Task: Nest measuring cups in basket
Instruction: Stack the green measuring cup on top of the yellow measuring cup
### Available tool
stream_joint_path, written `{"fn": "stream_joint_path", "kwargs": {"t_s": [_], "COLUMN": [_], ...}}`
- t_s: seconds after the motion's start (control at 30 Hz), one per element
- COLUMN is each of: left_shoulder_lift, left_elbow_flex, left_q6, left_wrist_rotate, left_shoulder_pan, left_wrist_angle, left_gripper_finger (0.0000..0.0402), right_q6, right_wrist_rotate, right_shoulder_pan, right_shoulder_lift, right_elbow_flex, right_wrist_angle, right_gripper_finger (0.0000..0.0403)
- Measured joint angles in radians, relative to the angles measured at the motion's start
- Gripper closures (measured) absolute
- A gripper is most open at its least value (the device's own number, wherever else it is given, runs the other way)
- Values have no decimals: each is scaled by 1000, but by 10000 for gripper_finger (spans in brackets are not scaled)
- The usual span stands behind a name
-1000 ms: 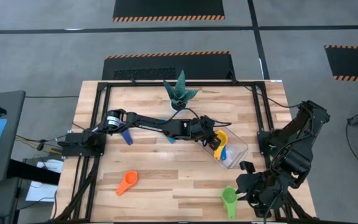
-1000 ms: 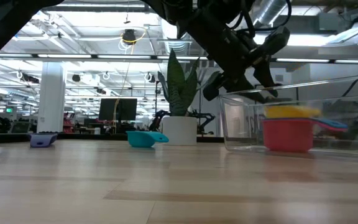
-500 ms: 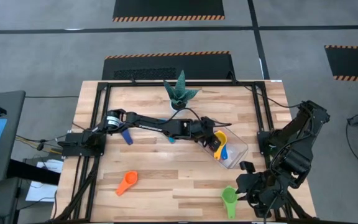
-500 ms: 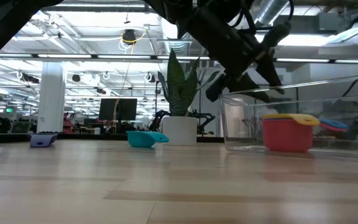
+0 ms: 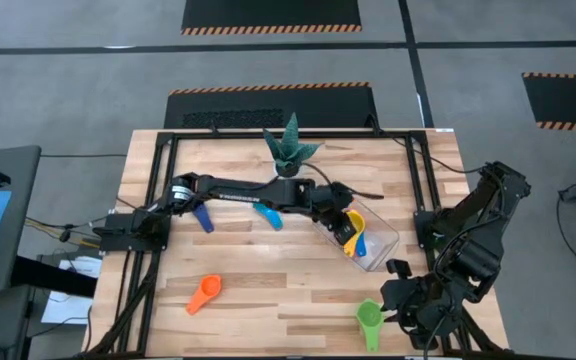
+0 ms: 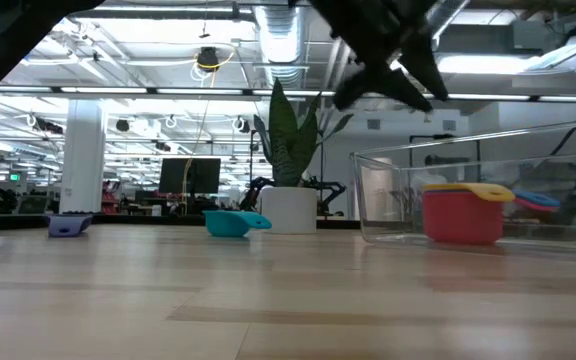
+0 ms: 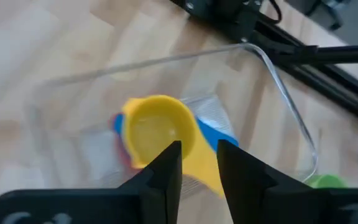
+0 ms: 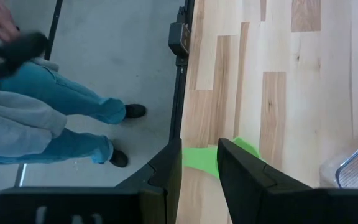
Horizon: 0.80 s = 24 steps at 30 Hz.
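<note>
- Inside the basket (image 5: pixel 373 240), toward the table's right edge, I see the yellow cup (image 5: pixel 353 222) nested on the red cup (image 6: pixel 461 217), with a blue cup's handle (image 5: pixel 362 243) showing beside them.
- Directly above that stack hangs my left gripper (image 5: pixel 340 226), lifted clear of the basket rim in the low view; its fingers stand a little apart and grasp nothing.
- From that gripper the loose cups lie back along its own arm: the light blue cup (image 5: pixel 271 217) is nearest, near the table's middle, its handle running toward the front edge.
- Farther along, the dark blue cup (image 5: pixel 202 219) sits toward the left edge, and the orange cup (image 5: pixel 204 293) near the front edge.
- At the front edge, right of centre, the green cup (image 5: pixel 369 317) lies just beside my right gripper (image 5: pixel 406 308), so that arm is nearer for it; its fingers are parted, holding nothing.
</note>
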Motion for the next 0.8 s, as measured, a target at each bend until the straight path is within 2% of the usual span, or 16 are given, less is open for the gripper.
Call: {"fn": "stream_joint_path", "kwargs": {"t_s": [0.13,0.27,0.47,0.6,0.8], "left_shoulder_lift": [0,0,-36,-40,-46], "left_elbow_flex": [149,262,249,251,223], "left_q6": [68,51,-28,-70,-57], "left_wrist_rotate": [-38,-50,-13,-50,-79], "left_shoulder_pan": [0,-13,-56,-104,-199], "left_wrist_angle": [-293,-541,-753,-951,-946], "left_gripper_finger": [324,334,346,352,359], "right_q6": [0,-43,-163,-193,-163], "right_wrist_rotate": [0,1,3,3,6], "right_shoulder_pan": [0,-17,-99,-169,-212], "right_shoulder_lift": [0,0,0,0,2], "right_elbow_flex": [0,0,0,0,-7], "right_wrist_angle": [-6,-6,-5,-5,-2], "right_gripper_finger": [275,275,275,275,275]}}
